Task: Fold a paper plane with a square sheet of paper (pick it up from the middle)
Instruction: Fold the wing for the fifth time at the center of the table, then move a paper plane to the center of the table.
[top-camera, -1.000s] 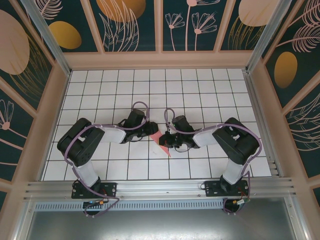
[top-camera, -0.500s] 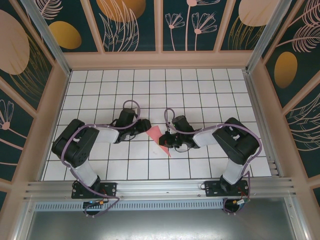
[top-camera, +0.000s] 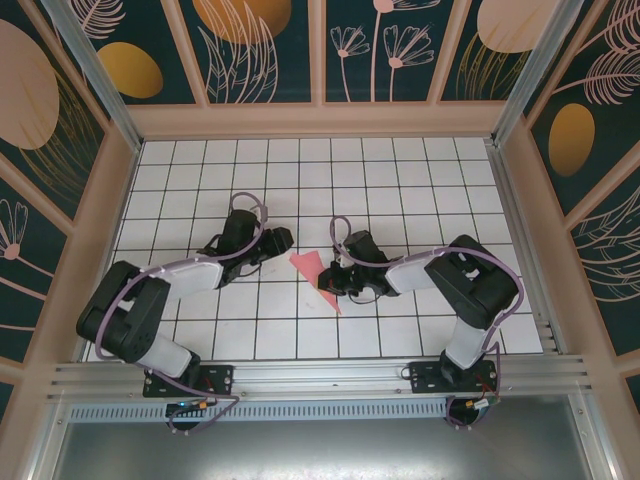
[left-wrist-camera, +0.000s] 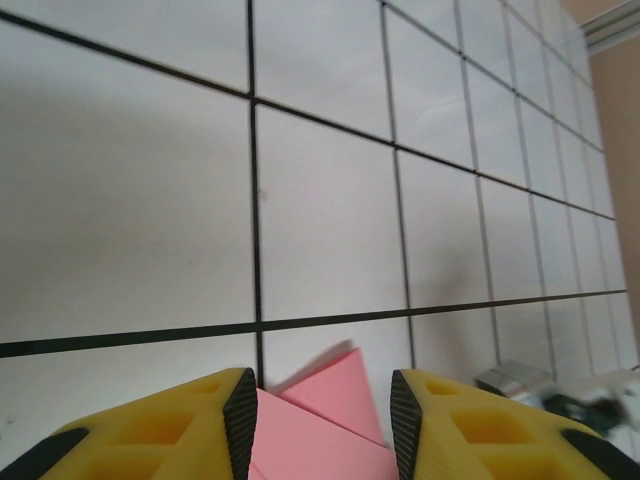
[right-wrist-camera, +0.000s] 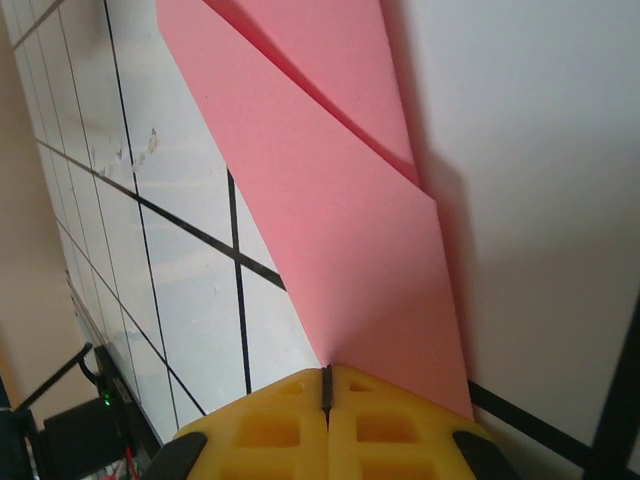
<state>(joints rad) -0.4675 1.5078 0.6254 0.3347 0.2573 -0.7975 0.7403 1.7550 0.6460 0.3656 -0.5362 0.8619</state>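
Paper sheet (top-camera: 308, 268) lies folded; R fingers (right-wrist-camera: 325, 400) closed, touching it.

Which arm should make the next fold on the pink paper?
Left. The right gripper is shut with its tips against the folded pink paper, seemingly anchoring it. The left gripper is open, free, and facing the paper's loose corner.

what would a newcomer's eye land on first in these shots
The pink folded paper jumps out against the white grid table, lying mid-table between the two arms. The right gripper is shut on one edge of it. The left gripper stands open, with a corner of the paper showing between its yellow fingers.
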